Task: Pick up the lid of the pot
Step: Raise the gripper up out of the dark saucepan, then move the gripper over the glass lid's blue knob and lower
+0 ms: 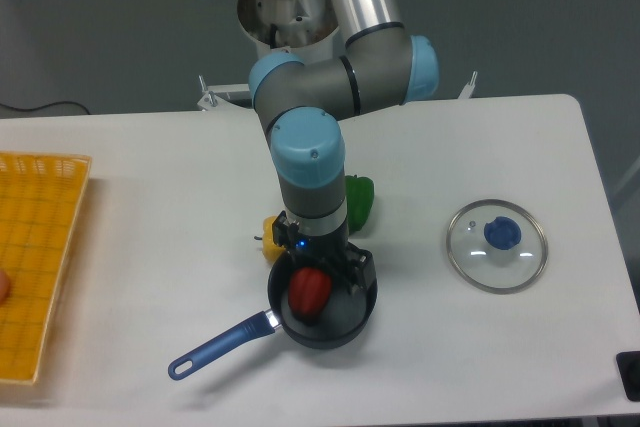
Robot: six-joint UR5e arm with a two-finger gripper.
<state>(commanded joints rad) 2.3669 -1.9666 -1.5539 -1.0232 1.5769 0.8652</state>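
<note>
Fingers (324,251) spread wide above the dark pan (345,319) and its red object (309,293), while the clear pot lid (470,250) sits well apart on the worktop (460,362)!

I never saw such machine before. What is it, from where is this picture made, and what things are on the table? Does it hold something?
The machine is one robot arm, reaching down from the top of the picture. At its end is a claw with two fingers. There is one picture, taken by a fixed camera looking down at the table.

The claw appears over a dark pan with a blue handle; a red thing lies in the pan. Behind are a green thing and a yellow one, both partly hidden. On the picture's right lies a clear lid with a blue knob. At the left edge stands a yellow-orange crate.

The fingers look spread apart, and I see nothing held.
</note>
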